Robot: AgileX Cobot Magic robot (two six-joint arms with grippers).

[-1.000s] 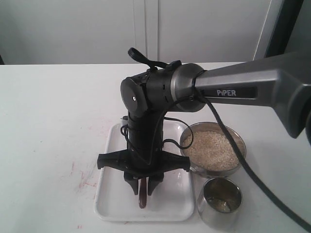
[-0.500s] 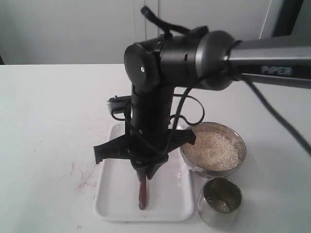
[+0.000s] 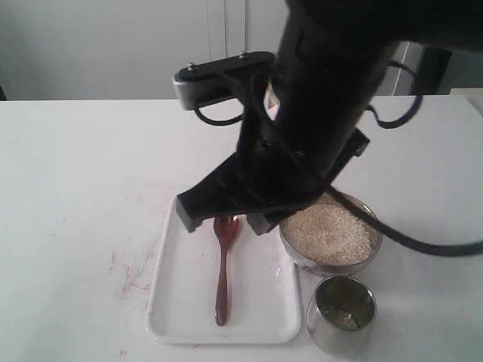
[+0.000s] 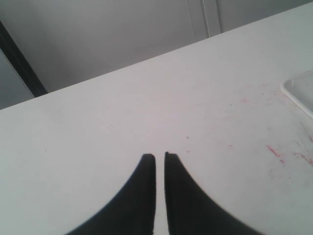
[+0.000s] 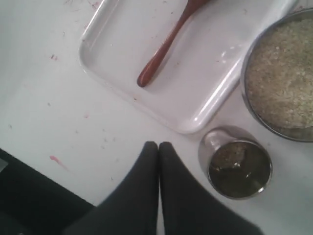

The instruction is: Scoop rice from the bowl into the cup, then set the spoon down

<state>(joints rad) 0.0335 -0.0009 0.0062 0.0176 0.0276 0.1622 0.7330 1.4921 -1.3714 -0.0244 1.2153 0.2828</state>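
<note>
Spoon (image 3: 221, 275), slim dark wood, lies on glossy white tray (image 3: 260, 298) (left fingers (image 4: 139, 196), right fingers (image 5: 142, 196) closed, empty).

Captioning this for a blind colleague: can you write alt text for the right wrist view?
A dark reddish-brown wooden spoon lies in a white rectangular tray. Beside the tray stand a small steel cup and a wider steel bowl of white rice; the shut black right gripper hovers empty.
</note>
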